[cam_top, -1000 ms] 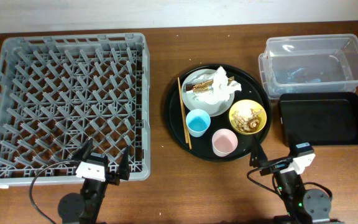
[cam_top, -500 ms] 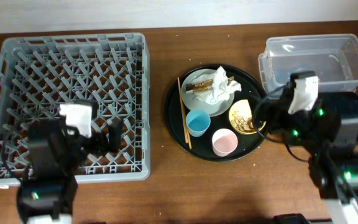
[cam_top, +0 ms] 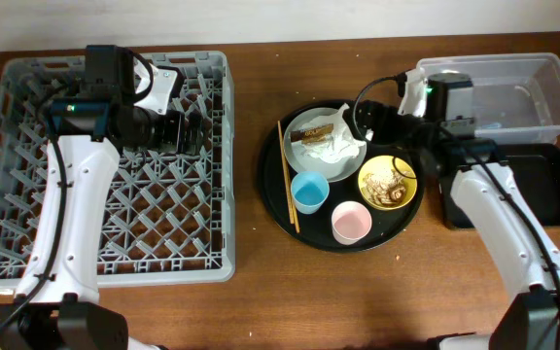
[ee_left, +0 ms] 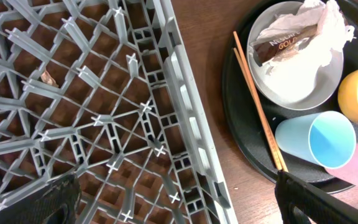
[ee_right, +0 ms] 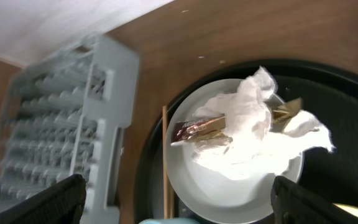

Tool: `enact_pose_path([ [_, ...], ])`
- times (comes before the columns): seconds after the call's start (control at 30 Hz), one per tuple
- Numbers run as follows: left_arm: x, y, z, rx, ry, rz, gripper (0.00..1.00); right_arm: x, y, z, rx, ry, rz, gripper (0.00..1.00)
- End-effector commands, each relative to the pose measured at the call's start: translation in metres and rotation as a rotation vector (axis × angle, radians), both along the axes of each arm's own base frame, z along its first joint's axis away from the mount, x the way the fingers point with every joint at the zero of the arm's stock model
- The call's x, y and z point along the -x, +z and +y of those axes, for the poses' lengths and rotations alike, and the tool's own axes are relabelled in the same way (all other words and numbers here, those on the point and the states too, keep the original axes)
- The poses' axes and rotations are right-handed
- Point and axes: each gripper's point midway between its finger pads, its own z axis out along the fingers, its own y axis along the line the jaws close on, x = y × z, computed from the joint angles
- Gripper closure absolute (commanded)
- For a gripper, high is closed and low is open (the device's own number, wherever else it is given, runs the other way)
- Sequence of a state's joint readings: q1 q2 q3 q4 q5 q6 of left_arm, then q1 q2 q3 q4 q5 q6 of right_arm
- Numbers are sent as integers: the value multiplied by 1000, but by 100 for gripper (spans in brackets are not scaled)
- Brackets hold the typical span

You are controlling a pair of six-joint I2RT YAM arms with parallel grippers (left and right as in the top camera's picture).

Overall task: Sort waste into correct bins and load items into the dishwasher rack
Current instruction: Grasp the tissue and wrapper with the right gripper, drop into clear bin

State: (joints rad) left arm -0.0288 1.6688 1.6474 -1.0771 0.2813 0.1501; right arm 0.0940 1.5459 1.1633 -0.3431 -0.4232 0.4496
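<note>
left gripper [ee_left: 179,200] wide, empty, over dishwasher rack [cam_top: 115,214] at 2 o'clock | right gripper [ee_right: 179,199] wide above tissue [ee_right: 253,137] on plate [ee_right: 229,193], round tray [cam_top: 263,180] 12 o'clock, likely clearing waste first

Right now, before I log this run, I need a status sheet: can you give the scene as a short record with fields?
dishwasher rack: left side, no dishes loaded
round tray: holds plate, blue cup, pink cup, yellow bowl, chopsticks
waste: tissue and wrappers lying on the plate
bins: clear tub and black tray, far right
left pincer: open, over the rack
right pincer: open, over the round tray
</note>
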Motion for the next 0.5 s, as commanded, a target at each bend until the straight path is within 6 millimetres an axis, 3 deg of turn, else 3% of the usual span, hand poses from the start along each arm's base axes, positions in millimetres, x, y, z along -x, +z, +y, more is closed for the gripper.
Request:
enact_pose_path([
  [0.0,-4,7,-4,10,-24,-21,1,-13,1,-9,92,-309,7,4],
  [0.1,-7,10,-13,33,-49,-42,1,-12,3,4,80,-447,-2,8],
  [0.17,-7,11,-14,33,-50,-46,1,-16,-10,4,69,-525,23,13],
  [0.23,-5,9,-14,33,-50,-36,1,-28,-45,20,47,-541,71,16],
  [0.3,-1,7,-13,33,-50,-16,1,-38,-92,31,52,-534,136,19],
  [0.37,-1,7,-13,33,-50,-16,1,-40,-124,34,60,-537,185,22],
  [0.47,-1,7,-13,33,-50,-16,1,-41,-146,33,86,-544,210,25],
])
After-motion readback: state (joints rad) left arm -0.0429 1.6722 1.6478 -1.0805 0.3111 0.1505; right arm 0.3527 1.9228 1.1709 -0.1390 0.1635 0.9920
